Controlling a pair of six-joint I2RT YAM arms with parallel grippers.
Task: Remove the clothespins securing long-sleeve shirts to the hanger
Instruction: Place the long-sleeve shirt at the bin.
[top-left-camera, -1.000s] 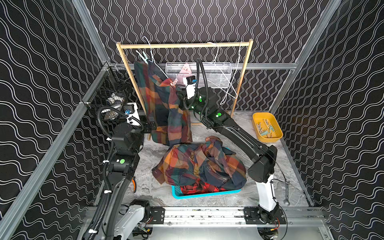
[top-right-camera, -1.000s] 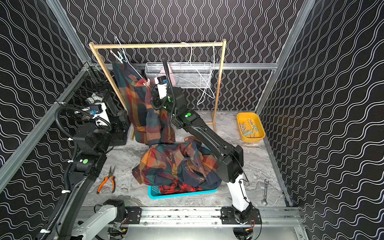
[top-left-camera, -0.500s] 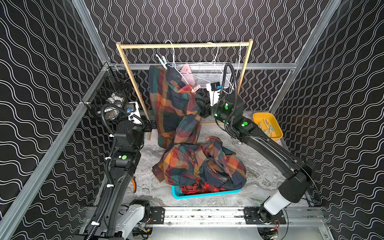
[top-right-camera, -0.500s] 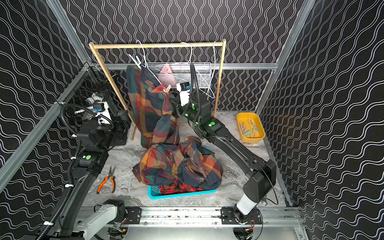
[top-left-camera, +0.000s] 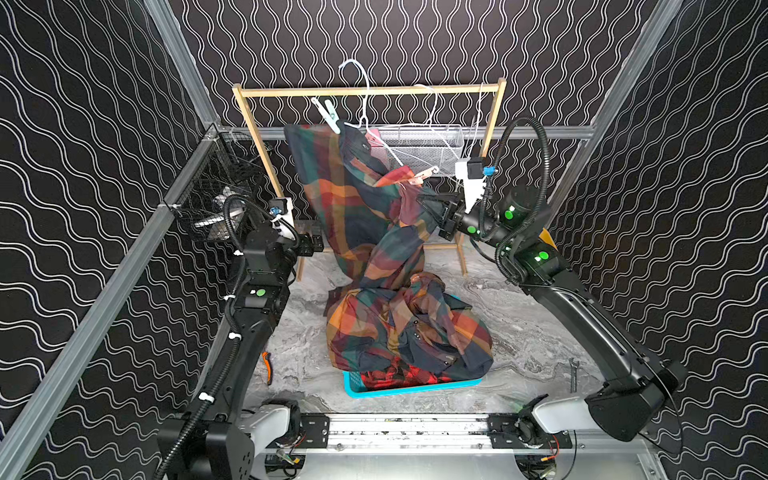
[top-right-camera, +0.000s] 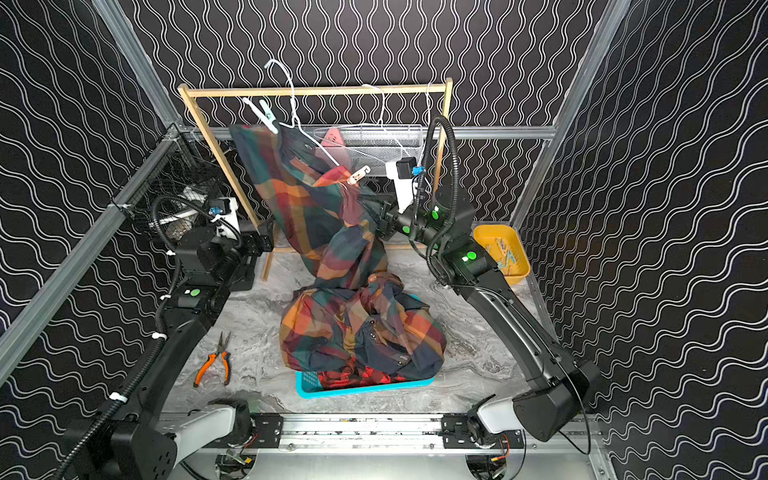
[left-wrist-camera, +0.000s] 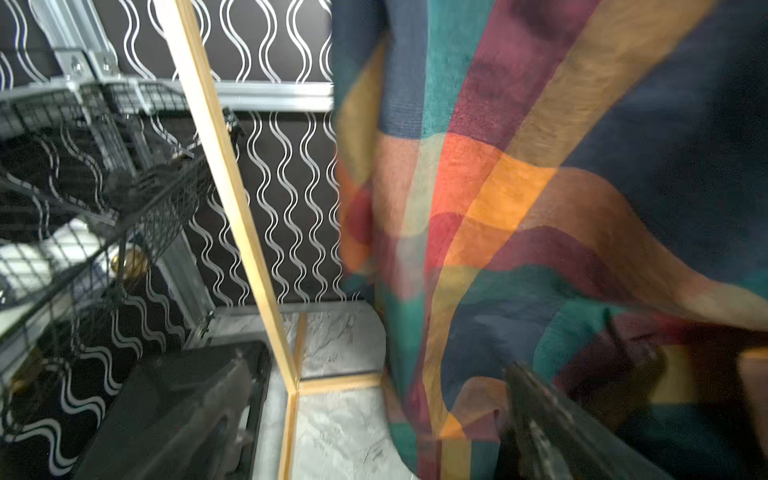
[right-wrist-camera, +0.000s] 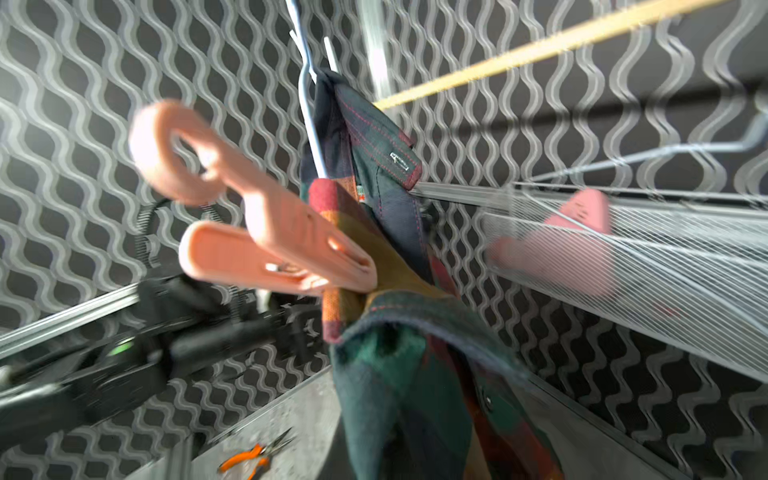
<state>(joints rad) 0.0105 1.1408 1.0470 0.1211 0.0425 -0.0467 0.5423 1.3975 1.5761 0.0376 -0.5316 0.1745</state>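
A long-sleeve shirt (top-left-camera: 353, 199) in orange, navy and teal checks hangs on a tilted white hanger (top-left-camera: 376, 141) at the wooden rack. A mint clothespin (top-left-camera: 328, 114) clips its far shoulder. A pink clothespin (top-left-camera: 422, 176) (right-wrist-camera: 266, 232) clips the shoulder near my right gripper (top-left-camera: 422, 199) (top-right-camera: 372, 203), which is shut on the shirt's cloth just below that pin and holds it taut. My left gripper (top-left-camera: 313, 245) (left-wrist-camera: 374, 432) stands open beside the shirt's lower edge (left-wrist-camera: 415, 374), holding nothing. Another checked shirt (top-left-camera: 407, 328) and a red-and-black one (top-left-camera: 399, 374) lie heaped on a teal basket (top-left-camera: 411, 386).
A yellow tray (top-right-camera: 503, 253) holding clothespins sits at the back right, behind my right arm. Orange pliers (top-right-camera: 214, 365) lie front left and a wrench (top-left-camera: 573, 372) front right. A wire basket (top-left-camera: 428, 145) hangs on the back wall and another wire basket (top-left-camera: 216, 195) on the left wall.
My right arm has swung to the right, dragging the shirt and its hanger along the rail from the rack's left end to its middle. The left arm has barely moved.
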